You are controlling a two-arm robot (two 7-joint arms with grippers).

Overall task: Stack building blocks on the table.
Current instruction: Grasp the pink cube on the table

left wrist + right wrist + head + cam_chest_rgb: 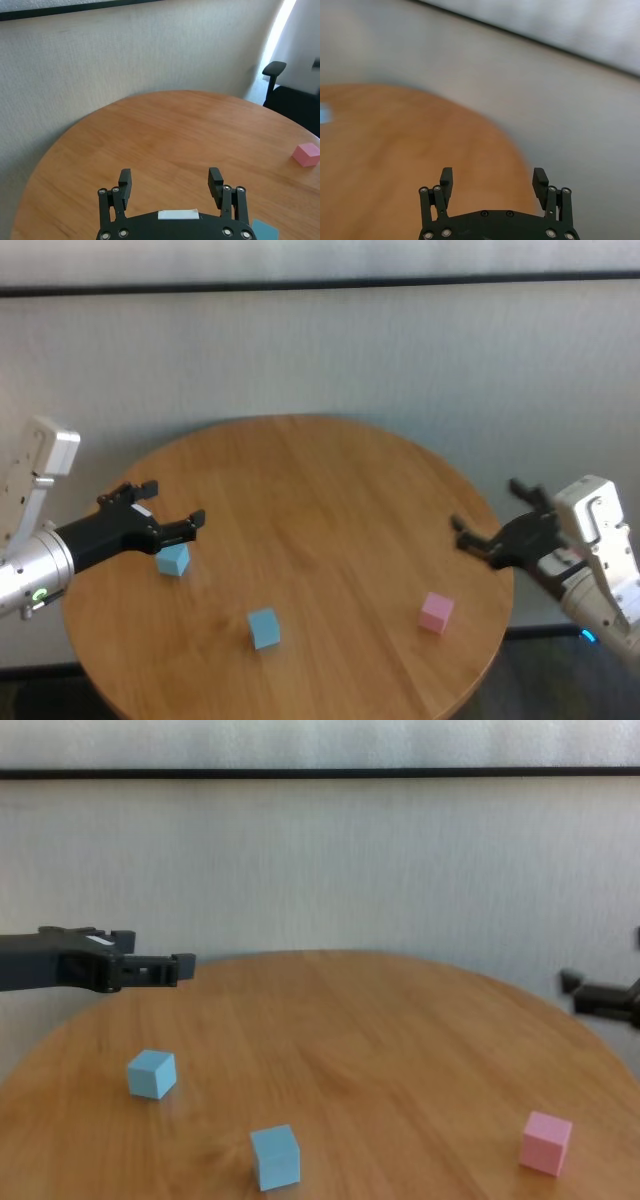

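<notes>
Three building blocks lie apart on the round wooden table [320,490]. One light blue block [173,560] is at the left, also in the chest view [151,1074]. A second light blue block [264,628] is near the front middle [275,1157]. The pink block [436,612] is at the front right [546,1142] and shows in the left wrist view [306,154]. My left gripper [175,504] is open and empty, hovering just above and behind the left blue block [170,182]. My right gripper [487,508] is open and empty, over the table's right edge, behind the pink block [492,181].
A pale textured wall with a dark rail runs close behind the table. A black office chair [274,75] stands beyond the table's far side in the left wrist view. The table's rim drops off at the right, under my right gripper.
</notes>
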